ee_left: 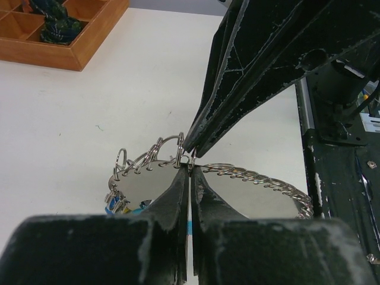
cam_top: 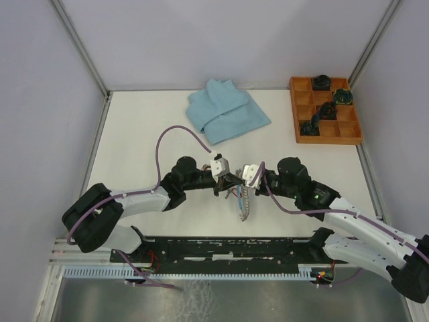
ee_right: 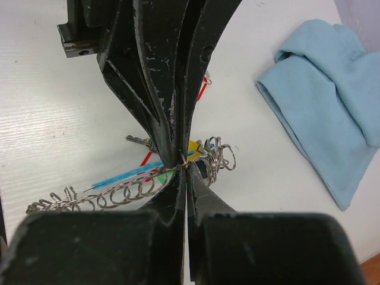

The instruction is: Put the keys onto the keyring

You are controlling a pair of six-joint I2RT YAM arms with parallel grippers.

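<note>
Keys [ee_right: 138,141], cloth [ee_right: 332,101]: right wrist; tray [ee_left: 35,56]: left

no text, label or number can be read in any view.

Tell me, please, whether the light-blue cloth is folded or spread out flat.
Folded: the cloth lies doubled over itself, its overlapping layers and creased edges visible from above.

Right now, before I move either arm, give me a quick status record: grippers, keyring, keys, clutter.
left gripper: shut, tips at the keyring
right gripper: shut, tip to tip with the left
keyring: pinched at the tips, off the table
keys: bunched by the coil, coloured tags showing; threaded or not, cannot tell
cloth: far side, well apart
tray: far right corner, dark items inside
</note>
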